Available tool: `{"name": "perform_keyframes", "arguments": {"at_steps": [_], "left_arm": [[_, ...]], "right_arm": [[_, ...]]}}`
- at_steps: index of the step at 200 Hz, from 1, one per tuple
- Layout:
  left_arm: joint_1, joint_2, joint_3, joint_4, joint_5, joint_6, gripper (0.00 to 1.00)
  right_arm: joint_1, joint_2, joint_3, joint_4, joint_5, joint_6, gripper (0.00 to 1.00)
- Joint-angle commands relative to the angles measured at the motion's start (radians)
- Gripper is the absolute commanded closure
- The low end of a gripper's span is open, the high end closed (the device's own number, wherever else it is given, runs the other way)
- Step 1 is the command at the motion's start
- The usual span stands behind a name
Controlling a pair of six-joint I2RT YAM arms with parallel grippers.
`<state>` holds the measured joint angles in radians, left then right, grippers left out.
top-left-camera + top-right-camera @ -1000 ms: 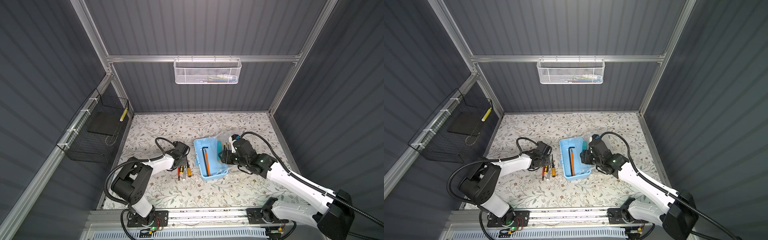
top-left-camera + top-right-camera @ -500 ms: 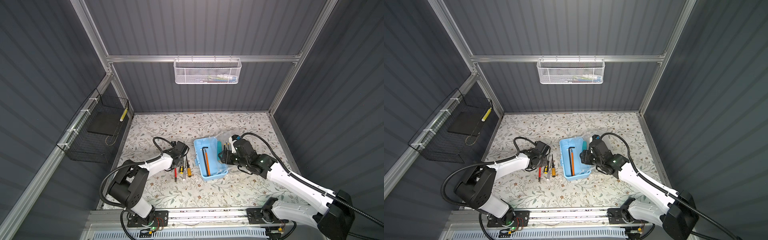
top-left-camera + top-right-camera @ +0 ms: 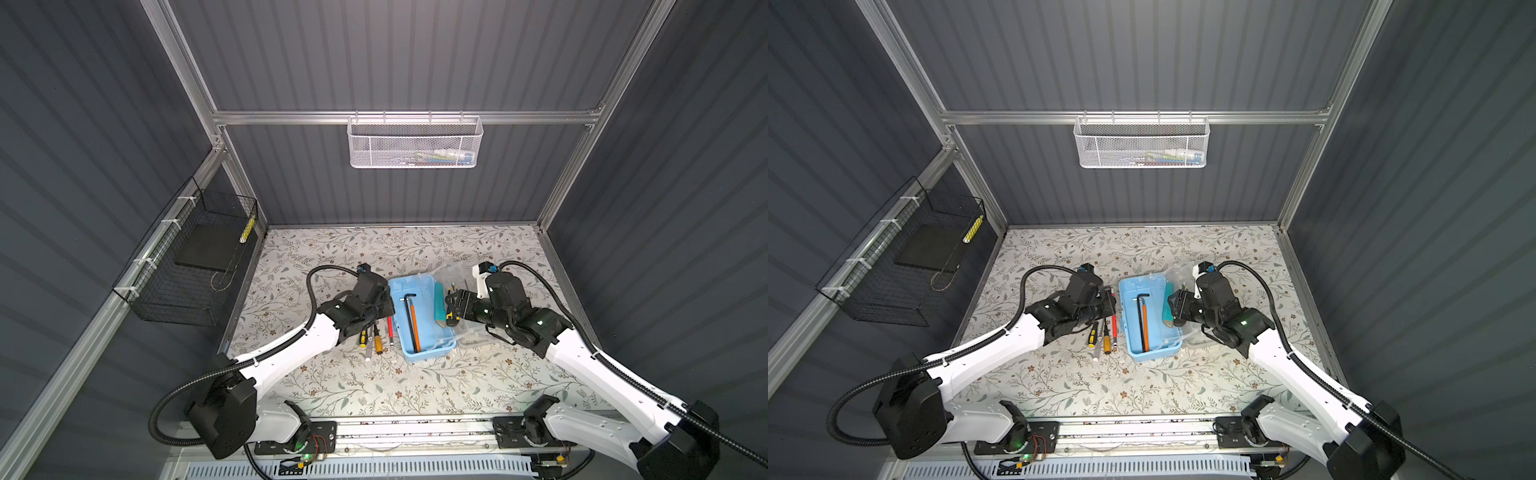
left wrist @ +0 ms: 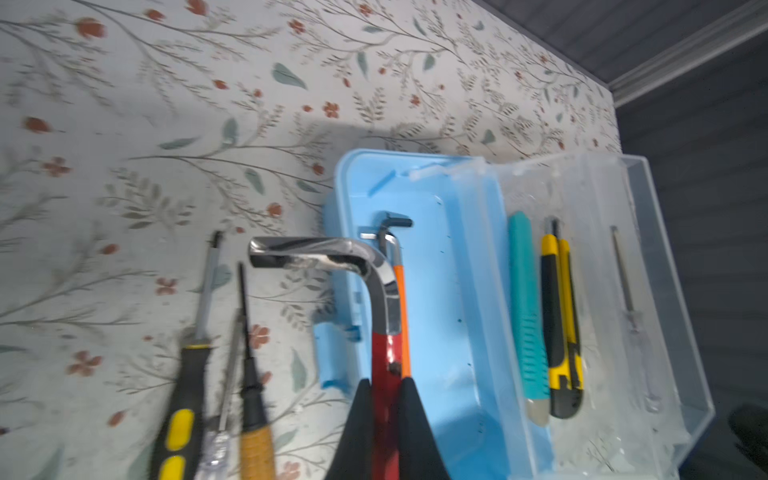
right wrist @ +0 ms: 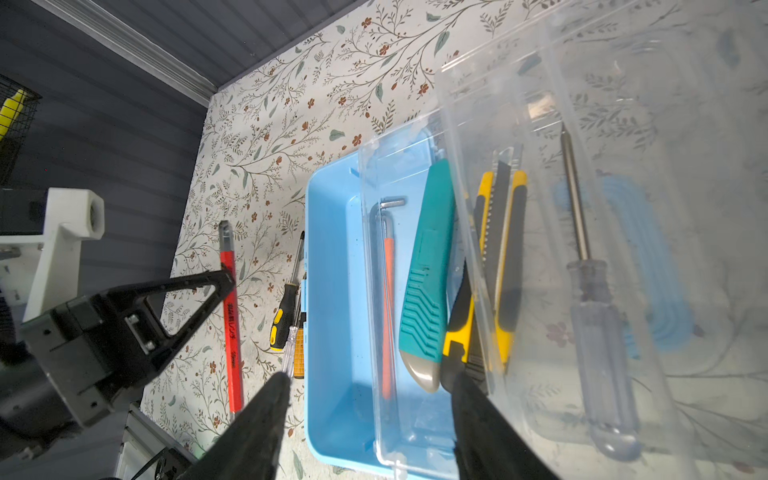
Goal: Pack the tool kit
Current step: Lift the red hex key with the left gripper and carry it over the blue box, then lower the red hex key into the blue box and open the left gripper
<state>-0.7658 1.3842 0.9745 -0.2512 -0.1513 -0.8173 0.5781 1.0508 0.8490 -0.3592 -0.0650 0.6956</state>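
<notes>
The tool kit's light-blue box (image 3: 430,353) (image 3: 1154,353) lies open on the floral mat, its clear lid (image 3: 457,274) (image 5: 623,124) folded back to the right. Inside lie black and orange hex keys (image 3: 411,316) (image 4: 401,291) and a teal tool (image 3: 439,303) (image 5: 428,270). A yellow-black utility knife (image 4: 561,332) (image 5: 505,249) and a clear screwdriver (image 5: 598,311) rest against the lid. My left gripper (image 3: 384,305) (image 4: 386,386) is shut on a red-sleeved hex key (image 4: 384,353) (image 5: 230,311) beside the box's left wall. My right gripper (image 3: 451,307) (image 5: 365,399) stands open over the folded-back lid.
Several screwdrivers (image 3: 372,336) (image 4: 187,395) lie on the mat left of the box. A white mesh basket (image 3: 415,143) hangs on the back wall. A black wire basket (image 3: 195,266) hangs on the left wall. Grey walls close in the mat.
My left gripper has moved right toward the box, carrying the red-sleeved hex key away from the screwdrivers. The right arm has moved slightly up and to the right.
</notes>
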Motion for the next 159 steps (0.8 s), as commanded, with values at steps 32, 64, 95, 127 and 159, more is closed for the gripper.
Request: {"name": "perform_keyframes", "arguments": {"at_steps": [32,64,95,127,159], "left_arm": [[-0.032,0.159,0.089,0.147,0.019,-0.059,1.0],[-0.046,0.227,0.097,0.194,0.033,-0.083,1.0],[-0.057,0.298,0.138,0.185,0.031,-0.077,1.0],[-0.06,0.359,0.177,0.153,0.026,-0.075,1.0],[-0.06,0.404,0.208,0.122,0.017,-0.075,1.0]], "right_arm": [[-0.01,-0.041,-0.017,-0.009,-0.012,-0.019,0.38],[-0.018,-0.057,-0.034,-0.003,-0.018,-0.019,0.38],[-0.025,-0.057,-0.046,0.005,-0.028,-0.019,0.37],[-0.034,-0.062,-0.062,0.008,-0.034,-0.019,0.37],[-0.045,-0.079,-0.077,0.008,-0.036,-0.02,0.36]]}}
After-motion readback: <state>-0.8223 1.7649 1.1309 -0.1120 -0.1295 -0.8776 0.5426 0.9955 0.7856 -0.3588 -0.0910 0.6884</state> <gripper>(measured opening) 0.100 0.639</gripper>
